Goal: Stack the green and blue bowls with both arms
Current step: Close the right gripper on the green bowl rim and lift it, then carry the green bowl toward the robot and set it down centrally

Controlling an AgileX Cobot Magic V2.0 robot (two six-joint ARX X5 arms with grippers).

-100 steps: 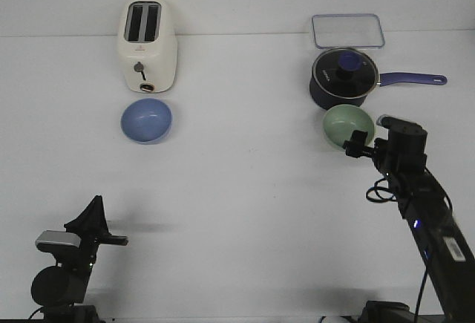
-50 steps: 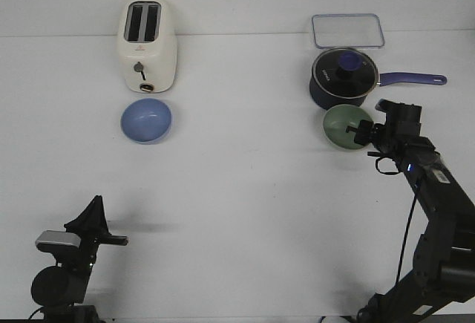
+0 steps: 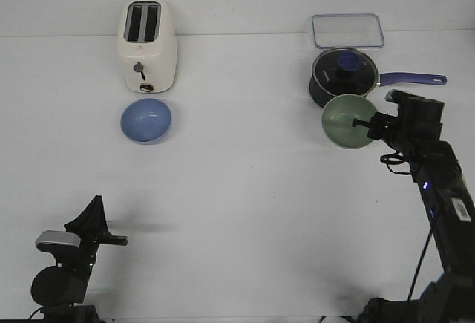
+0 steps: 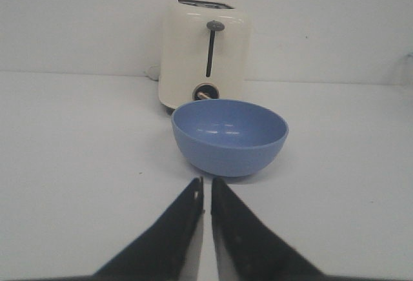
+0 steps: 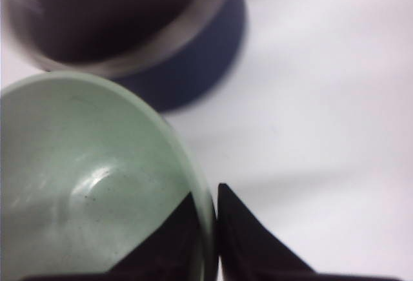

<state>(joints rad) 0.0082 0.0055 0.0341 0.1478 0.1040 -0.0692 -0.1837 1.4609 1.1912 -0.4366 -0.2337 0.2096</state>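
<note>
The pale green bowl (image 3: 347, 120) hangs lifted and tilted in front of the saucepan, its rim pinched by my right gripper (image 3: 365, 124). In the right wrist view the green bowl (image 5: 84, 177) has one finger inside its wall and one outside, and the gripper (image 5: 211, 194) is shut on it. The periwinkle blue bowl (image 3: 146, 120) sits upright on the table in front of the toaster. My left gripper (image 3: 119, 240) rests low at the front left, far from it. In the left wrist view the blue bowl (image 4: 229, 135) lies ahead of the shut, empty left gripper (image 4: 207, 183).
A cream toaster (image 3: 147, 45) stands behind the blue bowl. A dark blue saucepan (image 3: 344, 76) with a glass lid and long handle sits just behind the green bowl. A clear lidded container (image 3: 347, 30) lies at the back right.
My right gripper has lifted the green bowl off the table and tilted it, the wrist moving forward. The left arm and blue bowl have not moved.
</note>
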